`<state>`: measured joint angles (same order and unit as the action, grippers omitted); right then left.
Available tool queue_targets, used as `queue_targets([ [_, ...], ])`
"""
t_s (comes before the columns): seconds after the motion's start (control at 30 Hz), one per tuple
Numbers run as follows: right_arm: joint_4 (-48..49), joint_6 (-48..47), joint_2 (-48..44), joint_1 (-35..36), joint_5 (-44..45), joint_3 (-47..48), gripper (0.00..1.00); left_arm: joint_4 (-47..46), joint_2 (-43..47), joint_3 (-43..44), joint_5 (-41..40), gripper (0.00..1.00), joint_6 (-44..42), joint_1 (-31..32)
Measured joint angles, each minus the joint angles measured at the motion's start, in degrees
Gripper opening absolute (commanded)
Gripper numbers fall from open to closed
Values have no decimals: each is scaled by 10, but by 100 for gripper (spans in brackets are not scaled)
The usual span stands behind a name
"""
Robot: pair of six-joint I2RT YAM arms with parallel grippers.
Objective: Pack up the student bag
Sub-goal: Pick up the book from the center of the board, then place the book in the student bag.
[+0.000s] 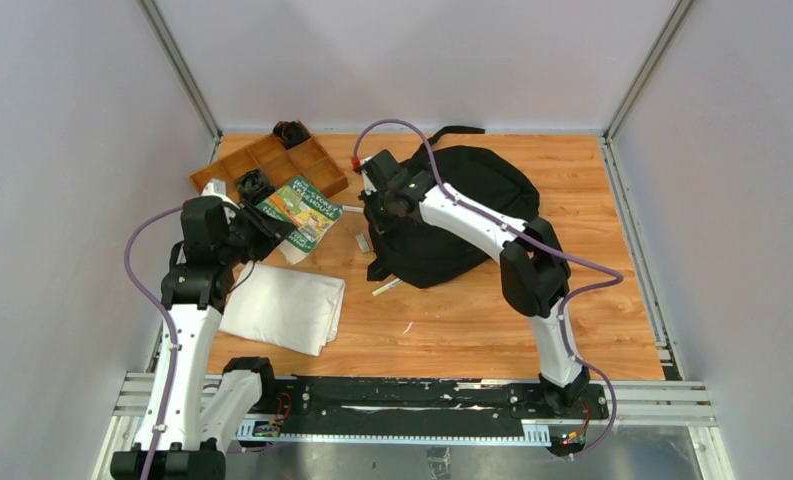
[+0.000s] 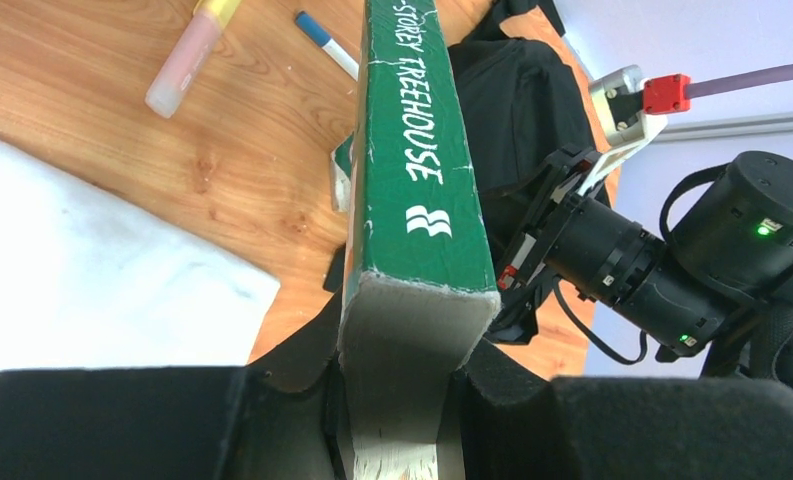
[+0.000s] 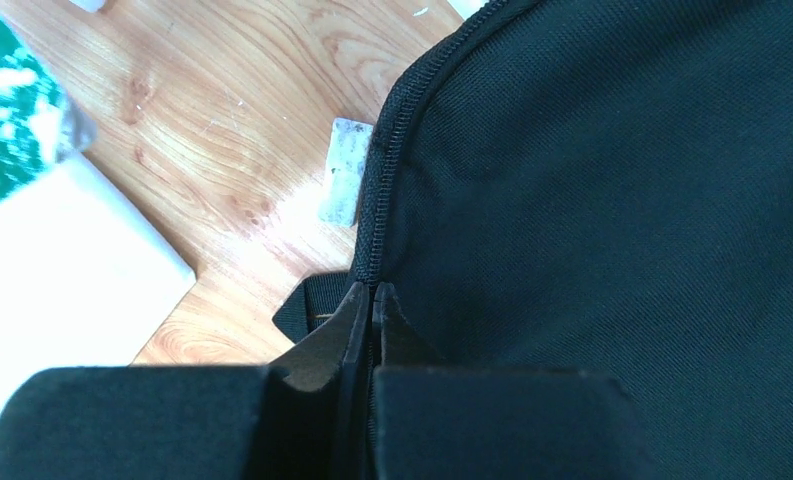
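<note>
— What lies on the wooden table (image 1: 592, 230)?
— A black backpack (image 1: 472, 190) at the back middle, a folded white cloth (image 1: 287, 305) at the near left, and a wooden compartment tray (image 1: 272, 160) at the back left.
— Anything small?
— A small white block (image 1: 362, 242) just left of the backpack, and a pen (image 1: 386, 288) near its front edge.

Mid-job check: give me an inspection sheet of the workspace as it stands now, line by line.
Surface: wooden table, a few small white flecks.
Job's things: student bag lying towards the back, zipper open where visible.
Clutter: white cloth, wooden tray, pink tube, pen, small white block.
Grippers: left gripper shut on green book; right gripper shut at the bag's zipper line, hold not discernible.
Cables: purple cables loop along both arms; the right one arcs over the bag.
Surroundings: pale walls, metal rail at the near edge.
</note>
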<state>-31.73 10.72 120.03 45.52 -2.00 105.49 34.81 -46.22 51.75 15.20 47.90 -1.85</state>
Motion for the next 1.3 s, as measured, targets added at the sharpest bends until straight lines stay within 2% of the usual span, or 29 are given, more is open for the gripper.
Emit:
queue_targets([
  [0.17, -5, 0, -32, 0, 13, -1, 0, -10, -7, -2, 28, 0, -5, 0],
  [0.43, -9, 0, -155, -39, 26, -3, 0, -57, -28, -25, 96, 0, -1, 0],
  [0.63, -24, 1, -196, -91, 6, -3, 0, -148, -55, -43, 166, 0, 49, 8],
  [0.73, -29, 2, -204, -108, -5, -3, 0, -213, -80, -62, 178, 0, 89, 48],
  [0.9, -31, 4, -212, -122, -12, -3, 0, -288, -154, -68, 178, 0, 135, 149],
  [1.3, -60, -3, -271, -123, -26, -3, 0, -385, -319, -13, 140, 0, 176, 229],
])
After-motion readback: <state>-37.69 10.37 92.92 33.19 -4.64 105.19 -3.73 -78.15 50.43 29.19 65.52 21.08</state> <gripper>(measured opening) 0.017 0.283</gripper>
